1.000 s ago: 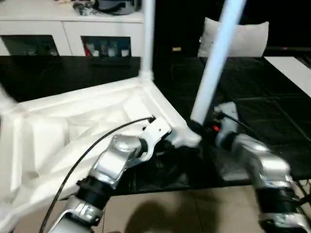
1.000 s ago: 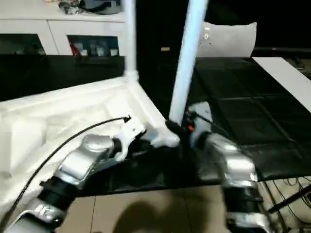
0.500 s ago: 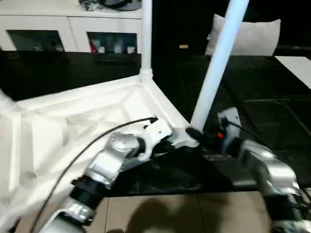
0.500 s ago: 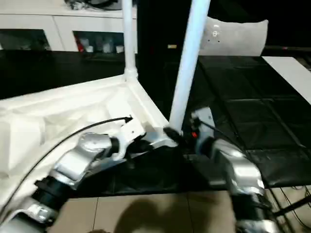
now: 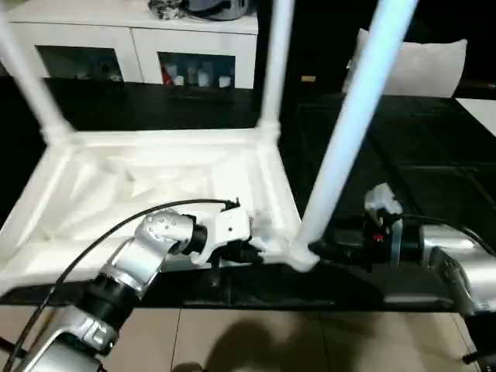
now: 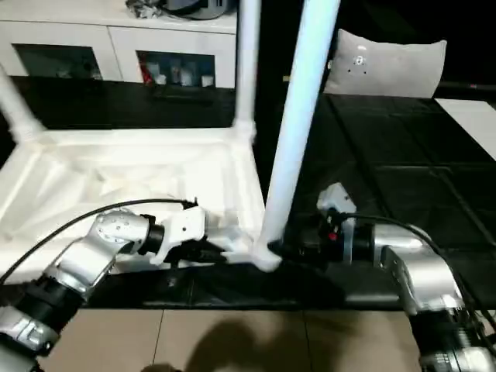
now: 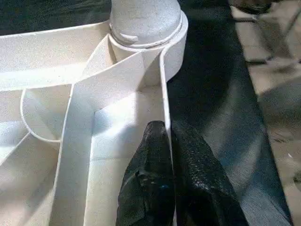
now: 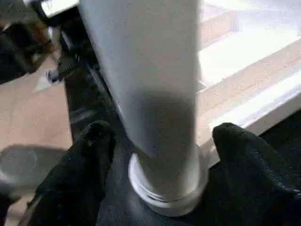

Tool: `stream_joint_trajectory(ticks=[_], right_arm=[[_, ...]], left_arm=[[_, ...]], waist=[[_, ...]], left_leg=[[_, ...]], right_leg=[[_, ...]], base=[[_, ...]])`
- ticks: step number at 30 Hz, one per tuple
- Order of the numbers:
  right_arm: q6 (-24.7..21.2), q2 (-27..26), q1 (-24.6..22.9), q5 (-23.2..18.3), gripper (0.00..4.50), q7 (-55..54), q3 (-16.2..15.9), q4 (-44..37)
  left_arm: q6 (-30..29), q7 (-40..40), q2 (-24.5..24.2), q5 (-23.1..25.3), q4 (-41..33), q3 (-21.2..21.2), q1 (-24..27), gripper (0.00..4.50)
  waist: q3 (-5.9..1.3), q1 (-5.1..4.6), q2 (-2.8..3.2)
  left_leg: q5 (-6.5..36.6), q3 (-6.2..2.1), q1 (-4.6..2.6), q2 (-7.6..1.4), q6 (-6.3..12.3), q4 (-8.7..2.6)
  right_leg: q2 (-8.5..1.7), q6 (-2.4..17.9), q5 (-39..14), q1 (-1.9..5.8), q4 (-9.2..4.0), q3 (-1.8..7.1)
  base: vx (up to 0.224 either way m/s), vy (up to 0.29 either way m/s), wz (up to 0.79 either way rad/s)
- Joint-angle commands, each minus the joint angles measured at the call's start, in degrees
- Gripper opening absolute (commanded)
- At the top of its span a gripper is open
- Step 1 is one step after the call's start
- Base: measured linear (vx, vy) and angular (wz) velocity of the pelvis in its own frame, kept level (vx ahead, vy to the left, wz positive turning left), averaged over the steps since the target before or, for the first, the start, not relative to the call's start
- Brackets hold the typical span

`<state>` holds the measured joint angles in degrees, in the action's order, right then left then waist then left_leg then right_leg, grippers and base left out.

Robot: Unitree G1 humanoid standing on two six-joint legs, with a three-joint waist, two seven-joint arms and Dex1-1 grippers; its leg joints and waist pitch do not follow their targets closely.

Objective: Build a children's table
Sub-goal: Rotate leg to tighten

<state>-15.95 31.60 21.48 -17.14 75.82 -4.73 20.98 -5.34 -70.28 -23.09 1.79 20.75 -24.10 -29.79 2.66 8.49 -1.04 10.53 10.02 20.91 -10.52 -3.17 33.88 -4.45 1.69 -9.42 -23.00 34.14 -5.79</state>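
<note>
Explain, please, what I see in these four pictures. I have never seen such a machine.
A humanoid robot is building a white plastic children's table. Two pictures come from cameras in its head, two from cameras on its wrists. The table lies upside down on a black surface, with legs pointing up. The left gripper is shut on the table's side wall. The right gripper is open, one finger on each side of the nearest leg, near its socket.
</note>
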Motion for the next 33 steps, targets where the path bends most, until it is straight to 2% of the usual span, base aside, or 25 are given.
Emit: stream_joint_trajectory(ticks=[1, 2, 4, 6, 12, 14, 16, 18, 19, 22, 23, 24, 25, 26, 27, 28, 30, 32, 33], right_arm=[[5.8, -0.5, 3.4, 3.2, 3.38, 2.9, -1.2, 9.9], [7.4, -0.9, 4.5, 3.9, 3.23, 3.2, -1.5, 13.0], [9.3, -1.6, 5.7, 4.7, 3.07, 3.3, -1.8, 16.7], [13.0, -2.5, 7.4, 5.9, 2.95, 4.0, -2.5, 23.1], [16.3, -1.7, 5.7, 4.8, 2.47, 7.6, -2.3, 23.4], [19.0, -1.3, 5.0, 5.2, 2.26, 7.4, -1.8, 22.8], [16.9, -0.7, 5.1, 5.9, 2.26, 3.5, -1.1, 21.9], [15.2, -0.2, 5.8, 5.7, 2.26, -0.1, 0.5, 21.5], [12.9, 0.8, 5.9, 4.8, 2.50, -2.4, 2.4, 19.4], [8.2, 2.7, 6.0, 3.6, 2.64, -8.0, 6.0, 15.1], [6.1, 3.2, 6.3, 2.7, 2.78, -12.0, 8.8, 12.9], [5.6, 3.3, 6.3, 2.4, 2.93, -13.1, 9.7, 12.2], [5.6, 3.3, 6.3, 2.4, 3.01, -13.1, 9.7, 12.2], [4.0, 3.5, 6.0, 1.1, 3.05, -16.0, 12.2, 9.3], [2.7, 2.9, 5.2, 0.7, 3.11, -19.6, 14.0, 5.2], [2.3, 2.7, 4.8, 0.7, 3.36, -20.7, 14.4, 3.7], [1.9, 1.7, 3.3, 1.0, 3.50, -22.9, 15.0, 0.6], [1.3, 0.9, 1.8, 1.4, 3.65, -24.6, 15.2, -1.8], [-1.2, 0.6, -0.3, 1.8, 3.75, -25.6, 14.4, -4.8]], left_arm=[[2.0, -3.7, 0.1, -0.2, -0.2, -2.3, -1.6, 0.00], [2.3, -4.1, 0.1, -0.3, 0.1, -2.4, -1.7, 0.00], [2.5, -4.2, 0.1, -0.4, 0.3, -2.4, -1.8, 0.00], [3.5, -4.8, 0.2, -0.5, 1.0, -2.6, -2.2, 0.00], [4.4, -5.6, 0.3, -0.7, 1.9, -2.4, -2.4, 0.00], [4.2, -4.8, 0.2, -0.6, 1.9, -2.2, -2.0, 0.00], [3.7, -1.6, 0.5, 0.5, 2.8, -1.5, -2.1, 0.00], [2.8, 1.3, 1.0, 1.0, 3.6, -0.4, -2.0, 0.00], [1.1, 3.9, 1.4, 1.0, 3.9, 0.9, -2.0, 0.00], [-2.0, 7.7, 1.9, 1.0, 4.2, 3.0, -2.0, 0.00], [-3.4, 9.7, 2.1, 0.8, 4.5, 4.3, -2.2, 0.00], [-3.8, 10.3, 2.2, 0.7, 4.6, 4.7, -2.2, 0.00], [-3.8, 10.3, 2.2, 0.7, 4.6, 4.7, -2.2, 0.00], [-4.9, 11.8, 2.5, 0.1, 4.7, 5.9, -2.3, 0.00], [-6.2, 13.5, 3.0, -0.1, 4.7, 6.6, -2.3, 0.00], [-6.6, 14.2, 3.2, 0.0, 4.7, 6.7, -2.4, 0.00], [-7.0, 16.1, 4.2, 0.2, 5.3, 7.3, -2.6, 0.00], [-6.8, 17.0, 4.8, 0.1, 5.6, 7.5, -2.7, 0.00], [-6.5, 17.9, 5.4, 0.0, 5.7, 7.7, -2.6, 0.00]], waist=[[-3.50, -0.48, -0.02], [-3.45, -0.47, -0.01], [-3.55, -0.65, 0.02], [-3.57, -0.70, 0.01], [-3.52, -0.57, -0.08], [-3.65, -0.35, 0.15], [-3.66, -0.42, 0.03], [-3.53, -0.49, 0.03], [-3.41, -0.52, -0.03], [-3.40, -0.39, -0.02], [-3.36, -0.46, 0.11], [-3.33, -0.51, 0.36], [-3.49, -0.69, -0.08], [-3.41, -0.86, -0.01], [-3.58, -0.98, -0.05], [-3.62, -1.25, -0.14], [-3.77, -1.87, -0.15], [-3.78, -1.99, -0.09], [-3.79, -1.90, -0.04]], left_leg=[[12.6, -0.78, -0.64, -3.13, 2.06, -3.79], [13.3, -0.74, -0.77, -3.16, 1.85, -3.76], [13.3, -0.86, -0.63, -3.22, 1.73, -3.77], [12.8, -0.84, -0.47, -3.22, 2.08, -3.74], [13.5, -0.78, -0.70, -3.29, 2.49, -3.74], [12.9, -0.77, -0.70, -3.38, 2.77, -3.68], [12.5, -0.83, -0.62, -3.41, 2.87, -3.75], [12.9, -0.84, -0.79, -3.29, 2.44, -3.82], [13.5, -0.76, -0.85, -3.16, 2.13, -3.84], [14.1, -0.92, -0.86, -3.16, 1.82, -3.90], [14.4, -0.88, -0.96, -3.11, 1.94, -3.88], [14.1, -0.92, -0.94, -3.05, 1.73, -3.91], [13.5, -0.94, -0.71, -2.86, 1.73, -3.80], [12.9, -0.89, -0.48, -2.64, 1.97, -3.85], [12.6, -0.88, -0.56, -2.60, 2.08, -3.70], [11.4, -0.94, -0.33, -2.65, 2.24, -3.73], [9.9, -0.80, -0.15, -2.52, 3.07, -3.50], [9.6, -0.74, -0.18, -2.55, 3.64, -3.44], [9.2, -0.66, -0.34, -2.55, 3.75, -3.41]], right_leg=[[-5.10, 10.7, -17.5, 2.88, -4.31, 3.12], [-4.98, 10.6, -18.2, 2.86, -4.56, 3.08], [-5.07, 10.8, -18.3, 2.99, -4.39, 3.05], [-4.96, 11.2, -17.1, 3.09, -4.24, 3.05], [-4.87, 10.3, -19.2, 3.10, -4.50, 3.04], [-4.82, 10.8, -17.8, 3.03, -4.26, 3.05], [-4.70, 11.3, -16.5, 3.06, -4.06, 3.01], [-4.61, 10.9, -17.6, 2.99, -4.26, 2.99], [-4.68, 10.2, -19.5, 2.99, -4.55, 3.00], [-4.67, 8.9, -21.6, 3.08, -4.64, 2.95], [-4.70, 8.4, -22.5, 2.92, -4.86, 2.96], [-4.62, 8.2, -22.3, 2.95, -4.89, 3.00], [-4.63, 7.8, -21.9, 3.16, -4.81, 2.90], [-4.58, 7.2, -22.2, 3.23, -4.96, 2.85], [-4.62, 7.2, -21.9, 3.19, -4.89, 2.83], [-4.50, 7.2, -20.3, 3.29, -4.68, 2.84], [-4.40, 8.0, -17.6, 3.23, -4.48, 2.78], [-4.43, 8.6, -16.7, 3.17, -4.45, 2.81], [-4.28, 8.6, -16.0, 3.03, -4.46, 2.85]], base=[[0.000, 0.000, 0.00], [0.000, 0.000, 0.00], [0.000, 0.000, 0.00], [0.000, 0.000, 0.00], [0.000, 0.000, 0.00], [0.000, 0.000, 0.00], [0.000, 0.000, 0.00], [0.000, 0.000, 0.00], [0.000, 0.000, 0.00], [0.000, 0.000, 0.00], [0.000, 0.000, 0.00], [0.000, 0.000, 0.00], [0.000, 0.000, 0.00], [0.000, 0.000, 0.00], [0.000, 0.000, 0.00], [0.000, 0.000, 0.00], [0.000, 0.000, 0.00], [0.000, 0.000, 0.00], [0.000, 0.000, 0.00]])
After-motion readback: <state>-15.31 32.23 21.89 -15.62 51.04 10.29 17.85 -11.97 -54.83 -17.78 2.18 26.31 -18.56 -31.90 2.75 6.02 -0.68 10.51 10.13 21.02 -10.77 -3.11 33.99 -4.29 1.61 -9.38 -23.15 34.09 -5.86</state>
